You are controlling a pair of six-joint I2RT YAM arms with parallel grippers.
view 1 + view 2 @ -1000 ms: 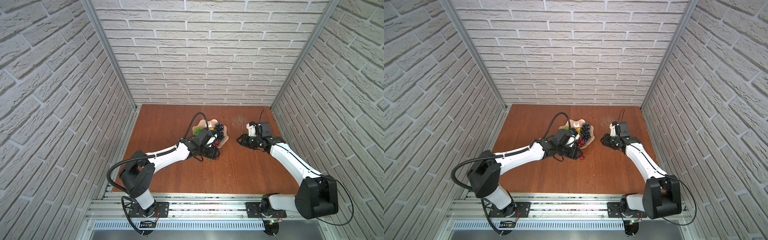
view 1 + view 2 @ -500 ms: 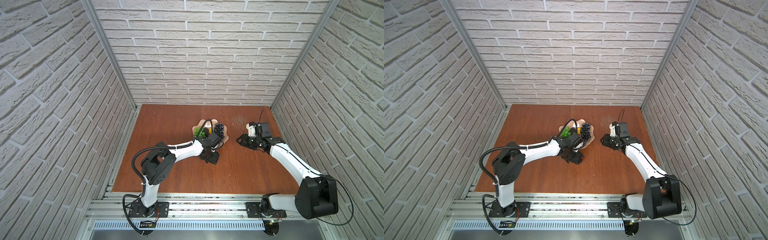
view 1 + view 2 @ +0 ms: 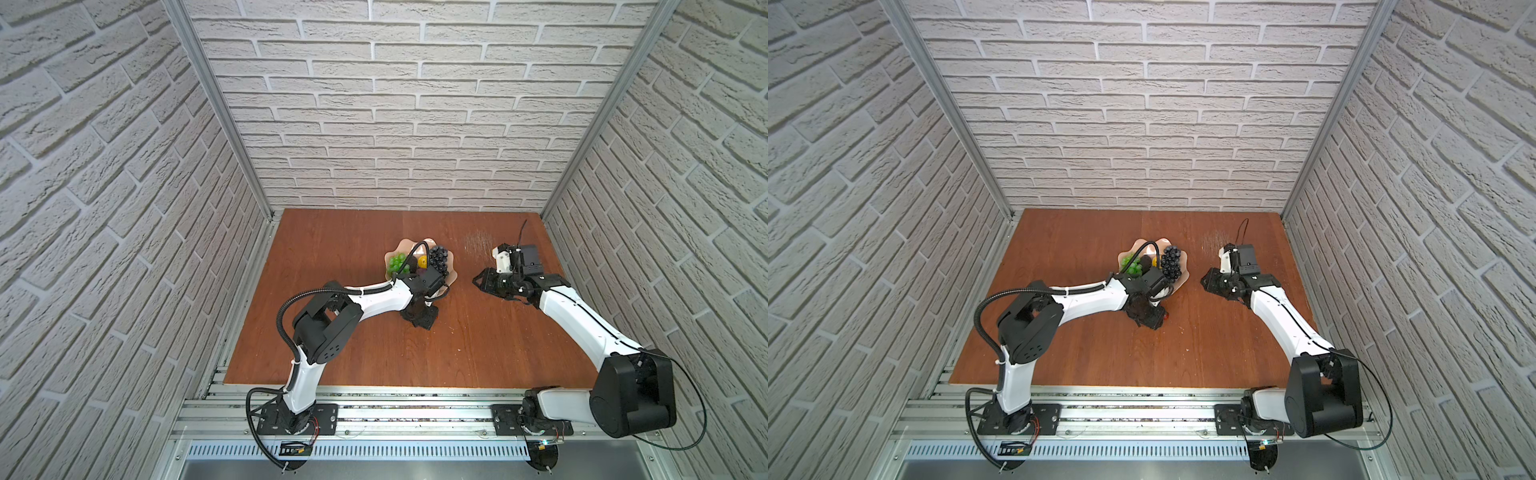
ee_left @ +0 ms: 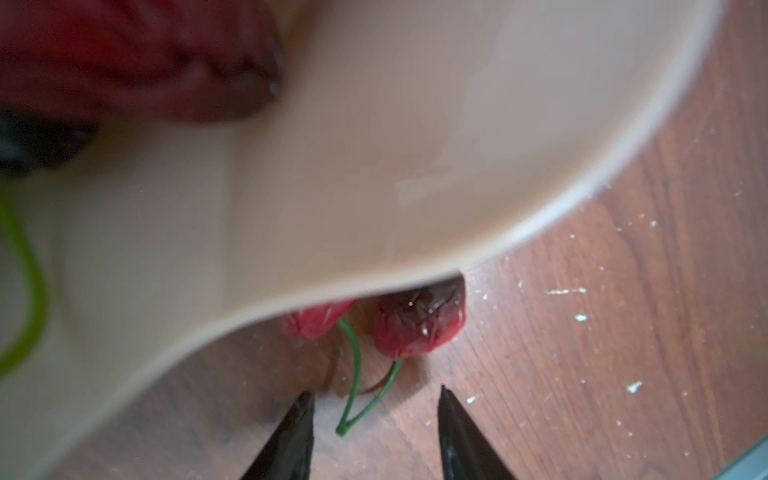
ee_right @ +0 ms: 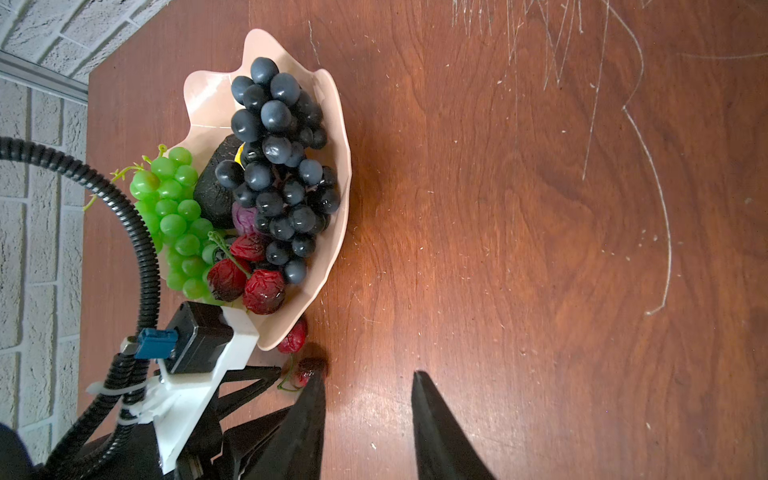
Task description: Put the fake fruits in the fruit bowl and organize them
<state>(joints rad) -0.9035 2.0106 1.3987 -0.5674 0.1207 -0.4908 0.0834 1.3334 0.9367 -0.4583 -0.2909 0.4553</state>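
Note:
The pale peach fruit bowl (image 3: 406,244) (image 5: 341,166) holds the green grape bunch (image 5: 174,216), the dark grape bunch (image 5: 278,166), the avocado (image 5: 216,183), a purple fruit (image 5: 244,218), a bit of yellow fruit (image 3: 422,262) and stemmed cherries (image 5: 249,278). Two more cherries (image 4: 419,328) (image 5: 294,338) lie on the table against the bowl's near rim, partly under it. My left gripper (image 4: 374,392) (image 3: 424,320) is low at that spot, open, with their joined green stem between its tips and apart from both. My right gripper (image 5: 366,374) (image 3: 478,282) hovers open and empty to the bowl's right.
The brown wooden table (image 3: 374,357) is walled by white brick panels on three sides. A metal rail runs along its front edge. The left arm's black cable hose (image 5: 141,249) arcs over the bowl's left side. Scratches mark the table at the back right.
The left arm has folded its elbow in towards the table and brought its gripper down by the bowl's near rim. Its jaws have narrowed around the cherry stem. The right arm has stayed still.

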